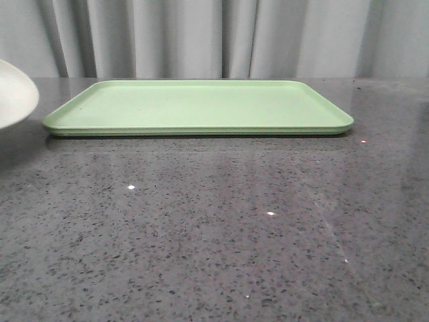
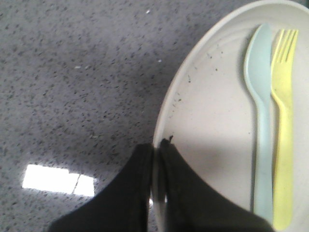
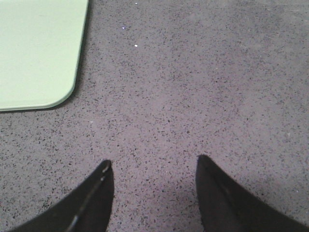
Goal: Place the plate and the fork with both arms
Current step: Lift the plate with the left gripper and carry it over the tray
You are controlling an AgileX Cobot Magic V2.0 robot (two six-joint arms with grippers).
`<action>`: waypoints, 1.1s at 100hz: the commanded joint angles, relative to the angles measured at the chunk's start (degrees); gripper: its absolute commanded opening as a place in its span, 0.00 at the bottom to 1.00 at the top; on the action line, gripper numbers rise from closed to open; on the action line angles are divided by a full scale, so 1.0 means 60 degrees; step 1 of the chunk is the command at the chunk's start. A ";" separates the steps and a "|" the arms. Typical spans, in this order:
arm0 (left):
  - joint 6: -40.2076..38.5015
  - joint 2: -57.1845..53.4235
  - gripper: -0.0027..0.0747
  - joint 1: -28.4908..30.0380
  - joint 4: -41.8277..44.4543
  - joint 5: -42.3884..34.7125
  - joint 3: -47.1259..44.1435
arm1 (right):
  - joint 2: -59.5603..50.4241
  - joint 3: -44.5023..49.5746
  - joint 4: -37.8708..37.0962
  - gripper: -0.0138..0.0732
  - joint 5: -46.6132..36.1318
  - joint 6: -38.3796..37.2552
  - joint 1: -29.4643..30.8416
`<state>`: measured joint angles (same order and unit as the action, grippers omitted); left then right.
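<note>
Your plate fills the right half of the left wrist view, cream-white with faint dark specks, its rim curving from the upper right corner down to the bottom centre. In the front view only a sliver of the same plate shows at the left edge, upper part of the frame, tilted and raised over the table, with a soft shadow beneath it.

The fork lies inside the plate at the far right of the left wrist view, bright yellow, tines toward the top of the frame. Just beside it, on its left and touching along the handle, is the pale blue spoon, bowl also toward the top.

Your left gripper is clenched on the plate's rim at bottom centre of that view: one black finger sits outside the rim, the other inside, with the edge pinched between them.

Your right gripper is released, its two black fingers spread wide at the bottom of the right wrist view, nothing between them but speckled grey table.

The light green tray lies flat across the upper middle of the front view, its left end close beside the plate there. One rounded corner of it shows in the upper left of the right wrist view. Pale curtains hang behind.
</note>
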<state>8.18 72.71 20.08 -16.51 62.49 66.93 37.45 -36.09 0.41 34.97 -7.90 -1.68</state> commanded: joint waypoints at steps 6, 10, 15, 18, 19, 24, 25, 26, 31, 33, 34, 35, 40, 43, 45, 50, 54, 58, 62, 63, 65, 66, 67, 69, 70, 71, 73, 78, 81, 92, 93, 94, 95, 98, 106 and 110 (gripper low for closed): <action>0.0180 -0.0299 0.01 0.0030 -0.1279 -0.0373 0.0596 | 0.0076 -0.0344 -0.0068 0.62 -0.0603 0.0054 0.0035; 0.0231 -0.0273 0.01 0.0030 -0.1672 -0.0391 0.0648 | 0.0076 -0.0344 -0.0068 0.62 -0.0603 0.0054 0.0035; 0.0495 -0.0190 0.01 0.0030 -0.2183 -0.0372 0.0723 | 0.0076 -0.0344 -0.0068 0.62 -0.0603 0.0054 0.0035; 0.0582 -0.0108 0.01 0.0030 -0.2468 -0.0371 0.0760 | 0.0076 -0.0344 -0.0068 0.62 -0.0603 0.0054 0.0035; 0.0604 -0.0078 0.01 0.0030 -0.2608 -0.0371 0.0780 | 0.0076 -0.0344 -0.0068 0.62 -0.0603 0.0054 0.0035; 0.0655 0.0055 0.01 -0.0076 -0.2963 -0.0371 0.0852 | 0.0076 -0.0344 -0.0068 0.62 -0.0591 0.0054 0.0035; 0.0655 0.0074 0.01 -0.0097 -0.2995 -0.0371 0.0853 | 0.0076 -0.0344 -0.0068 0.62 -0.0591 0.0054 0.0035; 0.0655 0.0109 0.01 -0.0120 -0.3045 -0.0371 0.0881 | 0.0076 -0.0344 -0.0068 0.62 -0.0580 0.0054 0.0035; 0.0655 0.0261 0.01 -0.0403 -0.3075 -0.0393 0.1033 | 0.0076 -0.0344 -0.0068 0.62 -0.0568 0.0054 0.0035; 0.0655 0.0323 0.01 -0.0496 -0.3075 -0.0423 0.1106 | 0.0076 -0.0344 -0.0068 0.62 -0.0557 0.0054 0.0035; 0.0655 0.0350 0.01 -0.0596 -0.3075 -0.0424 0.1132 | 0.0076 -0.0344 -0.0068 0.62 -0.0557 0.0054 0.0035; 0.0655 0.0376 0.01 -0.0646 -0.3075 -0.0424 0.1154 | 0.0076 -0.0344 -0.0068 0.62 -0.0544 0.0054 0.0035; 0.0655 0.0586 0.01 -0.1017 -0.3075 -0.0560 0.1373 | 0.0076 -0.0344 -0.0068 0.62 -0.0535 0.0054 0.0035; 0.0585 0.0691 0.01 -0.1309 -0.3075 -0.0654 0.1493 | 0.0076 -0.0344 -0.0068 0.62 -0.0535 0.0054 0.0035; 0.0552 0.0797 0.01 -0.1486 -0.3075 -0.0725 0.1577 | 0.0076 -0.0344 -0.0068 0.62 -0.0535 0.0054 0.0035; 0.0377 0.1055 0.01 -0.1892 -0.3075 -0.0890 0.1812 | 0.0076 -0.0344 -0.0068 0.62 -0.0535 0.0054 0.0035; 0.0340 0.1317 0.01 -0.2177 -0.3075 -0.0948 0.2039 | 0.0076 -0.0344 -0.0068 0.62 -0.0523 0.0054 0.0035; 0.0315 0.1565 0.01 -0.2506 -0.3075 -0.0935 0.2259 | 0.0076 -0.0344 -0.0068 0.62 -0.0523 0.0054 0.0035; 0.0162 0.1880 0.01 -0.2824 -0.3075 -0.0935 0.2537 | 0.0076 -0.0344 -0.0068 0.62 -0.0515 0.0054 0.0035; 0.0138 0.1935 0.01 -0.2875 -0.3075 -0.0935 0.2632 | 0.0076 -0.0344 -0.0068 0.62 -0.0515 0.0054 0.0035; 0.0094 0.2097 0.01 -0.3025 -0.3075 -0.0935 0.2729 | 0.0076 -0.0344 -0.0068 0.62 -0.0515 0.0054 0.0035; 0.0091 0.2204 0.01 -0.3122 -0.3075 -0.0935 0.2827 | 0.0076 -0.0344 -0.0068 0.62 -0.0515 0.0054 0.0035; 0.0077 0.2259 0.01 -0.3168 -0.3075 -0.0935 0.2876 | 0.0076 -0.0344 -0.0068 0.62 -0.0515 0.0054 0.0035; 0.0055 0.2422 0.01 -0.3305 -0.3075 -0.0935 0.3027 | 0.0076 -0.0344 -0.0068 0.62 -0.0503 0.0054 0.0035; 0.0029 0.2477 0.01 -0.3346 -0.3075 -0.0935 0.3130 | 0.0076 -0.0344 -0.0068 0.62 -0.0502 0.0054 0.0035; 0.0006 0.2586 0.01 -0.3437 -0.3075 -0.0935 0.3180 | 0.0076 -0.0344 -0.0068 0.62 -0.0491 0.0054 0.0035; -0.0065 0.2748 0.01 -0.3563 -0.3054 -0.0935 0.3335 | 0.0076 -0.0344 -0.0068 0.62 -0.0476 0.0054 0.0035; -0.0151 0.3123 0.01 -0.3835 -0.3028 -0.0935 0.3710 | 0.0076 -0.0344 -0.0068 0.62 -0.0430 0.0054 0.0035; -0.0208 0.3335 0.01 -0.3972 -0.3011 -0.0954 0.3922 | 0.0076 -0.0344 -0.0068 0.62 -0.0403 0.0054 0.0035; -0.0568 0.4156 0.01 -0.4412 -0.2859 -0.0875 0.4782 | 0.0076 -0.0344 -0.0068 0.62 -0.0307 0.0054 0.0035; -0.0621 0.4206 0.01 -0.4437 -0.2838 -0.0880 0.4836 | 0.0076 -0.0344 -0.0068 0.62 -0.0295 0.0054 0.0035; -0.0640 0.4300 0.01 -0.4487 -0.2809 -0.0853 0.4939 | 0.0076 -0.0344 -0.0068 0.62 -0.0295 0.0054 0.0035; -0.0662 0.4346 0.01 -0.4512 -0.2809 -0.0853 0.4992 | 0.0076 -0.0344 -0.0068 0.62 -0.0281 0.0054 0.0035; -0.0665 0.4525 0.01 -0.4606 -0.2786 -0.0803 0.5239 | 0.0076 -0.0344 -0.0068 0.62 -0.0272 0.0054 0.0035; -0.0882 0.5007 0.01 -0.4835 -0.2739 -0.0763 0.5711 | 0.0076 -0.0344 -0.0068 0.62 -0.0260 0.0054 0.0035; -0.0989 0.5206 0.01 -0.4887 -0.2738 -0.0859 0.5906 | 0.0076 -0.0344 -0.0068 0.62 -0.0260 0.0054 0.0035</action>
<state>4.38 104.54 -8.02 -30.47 59.34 97.90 37.45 -36.09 0.41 36.66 -7.90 -1.68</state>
